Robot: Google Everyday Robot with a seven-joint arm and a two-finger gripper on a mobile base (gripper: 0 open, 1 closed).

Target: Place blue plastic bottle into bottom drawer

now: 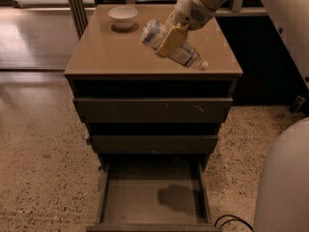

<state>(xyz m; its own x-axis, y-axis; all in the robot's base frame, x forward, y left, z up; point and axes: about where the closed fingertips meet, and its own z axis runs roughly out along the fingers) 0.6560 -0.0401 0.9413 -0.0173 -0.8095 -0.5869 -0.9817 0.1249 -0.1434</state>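
The blue plastic bottle (186, 53) is a clear bottle with a pale blue-and-white label and a white cap. It hangs tilted in the air, cap down to the right, above the cabinet top (106, 52). My gripper (170, 40) is shut on the blue plastic bottle around its middle, with tan fingers (172, 41) across the label. The bottom drawer (125, 202) is pulled open below, a shallow tray with a flat grey floor. A shadow lies on its floor.
A white bowl (122, 17) stands at the back left of the cabinet top. Two shut drawers (152, 109) sit above the open one. My white arm body (285, 182) fills the lower right. A black cable (231, 221) lies on the speckled floor.
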